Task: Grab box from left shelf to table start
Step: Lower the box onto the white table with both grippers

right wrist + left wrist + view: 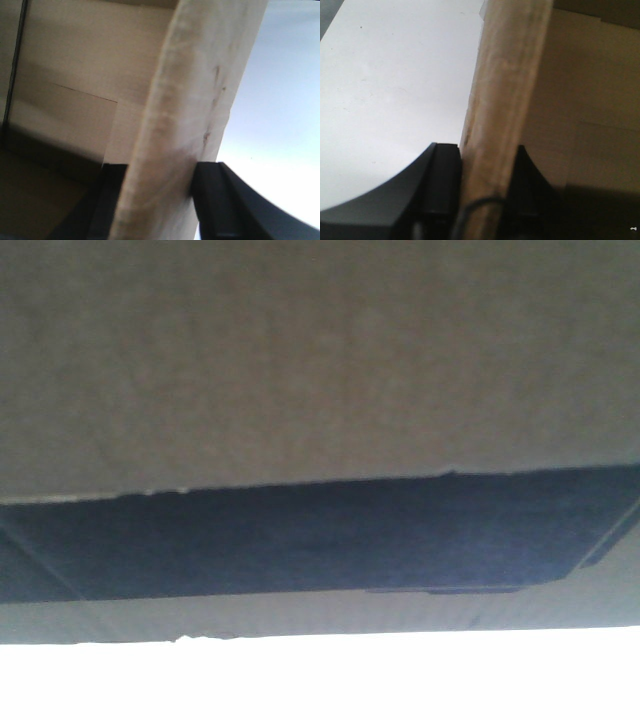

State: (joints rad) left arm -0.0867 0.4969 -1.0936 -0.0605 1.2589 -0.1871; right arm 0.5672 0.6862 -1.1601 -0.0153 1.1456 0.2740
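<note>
- Blank white backdrop (385,90) lies beyond the box (320,360), which fills the front view.
- Left tool (484,167) and right tool (159,180) are each clamped on one of its wall edges.
- Judged stiff, light and bulky; thin walls may buckle, so both edges are best gripped.

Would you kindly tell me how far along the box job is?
Done: the left arm's fingers and right arm's fingers each clamp a wall of the large brown cardboard box. In hand: it fills the front view, seemingly lifted. Left: setting it on the table, not identifiable here.
</note>
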